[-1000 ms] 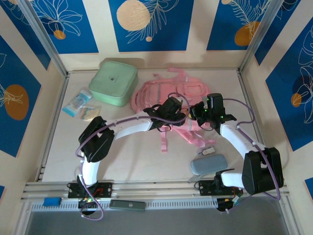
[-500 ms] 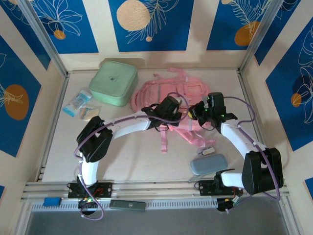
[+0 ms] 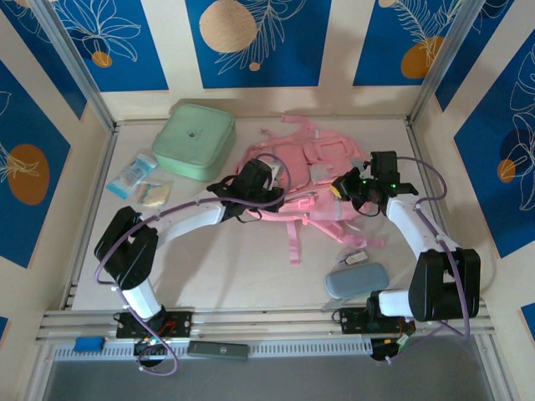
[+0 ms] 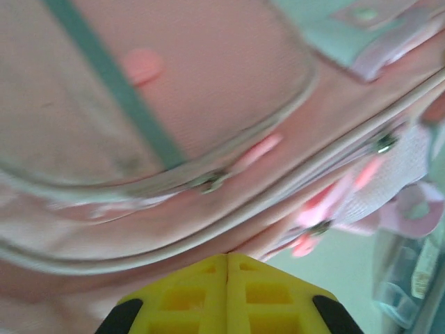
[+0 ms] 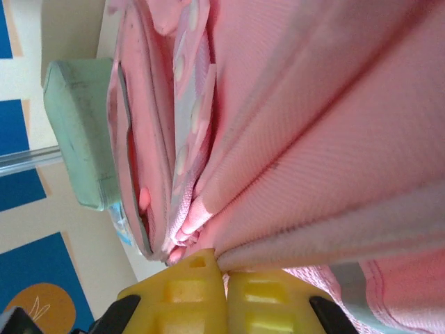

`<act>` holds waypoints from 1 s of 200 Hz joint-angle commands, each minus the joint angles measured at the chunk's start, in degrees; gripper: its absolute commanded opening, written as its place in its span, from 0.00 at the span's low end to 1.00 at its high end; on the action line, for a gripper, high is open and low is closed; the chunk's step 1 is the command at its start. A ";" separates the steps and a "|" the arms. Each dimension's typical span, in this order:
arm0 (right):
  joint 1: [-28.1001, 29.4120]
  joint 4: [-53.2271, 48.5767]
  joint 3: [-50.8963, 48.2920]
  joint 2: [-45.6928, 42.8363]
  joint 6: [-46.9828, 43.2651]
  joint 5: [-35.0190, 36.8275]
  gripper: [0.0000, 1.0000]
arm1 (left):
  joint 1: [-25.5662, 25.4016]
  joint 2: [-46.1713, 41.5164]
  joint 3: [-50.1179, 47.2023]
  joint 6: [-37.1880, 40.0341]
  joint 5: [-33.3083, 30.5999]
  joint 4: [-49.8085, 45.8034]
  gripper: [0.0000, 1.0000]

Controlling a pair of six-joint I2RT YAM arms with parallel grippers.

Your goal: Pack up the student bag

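Note:
The student bag (image 3: 313,171) is a pink backpack lying flat at the table's middle back, straps trailing toward me. My left gripper (image 3: 255,187) is at its left edge and my right gripper (image 3: 346,189) at its right side. In the left wrist view the yellow fingers (image 4: 208,285) are pressed together, and the gripper's tip (image 4: 227,256) holds nothing, with the bag (image 4: 174,104) behind it. In the right wrist view my right gripper (image 5: 221,255) is shut on a seam of pink fabric (image 5: 313,139).
A mint green square zip case (image 3: 195,139) sits at the back left, also seen edge-on (image 5: 76,125). Two small packets (image 3: 134,175) lie left of the arms. A grey pouch (image 3: 357,280) rests near the right arm's base. Walls enclose the table.
The left gripper has shut and moved left. The right gripper shifted right. The bag has shifted right.

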 commanded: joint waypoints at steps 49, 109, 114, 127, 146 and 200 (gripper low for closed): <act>0.22 1.76 5.20 3.00 -4.07 -5.65 0.00 | -2.23 1.56 0.25 -4.52 5.85 6.50 0.16; 1.33 2.17 3.75 1.43 -1.99 -4.39 0.00 | -7.82 5.54 4.53 -11.65 -2.47 9.43 0.40; 1.43 2.21 3.51 1.18 -1.63 -3.96 0.00 | -8.39 6.19 5.50 -11.76 -3.46 8.83 0.41; 1.47 3.07 2.55 0.13 -0.48 -3.45 0.00 | -9.37 7.77 8.48 -12.27 -5.88 6.38 0.44; 1.59 3.88 1.85 -0.78 0.21 -3.08 0.00 | -10.09 10.36 12.37 -12.98 -8.58 3.07 0.48; 2.12 4.80 1.61 -0.41 1.18 -4.33 0.00 | -10.14 16.43 20.26 -13.97 -14.48 -5.55 0.50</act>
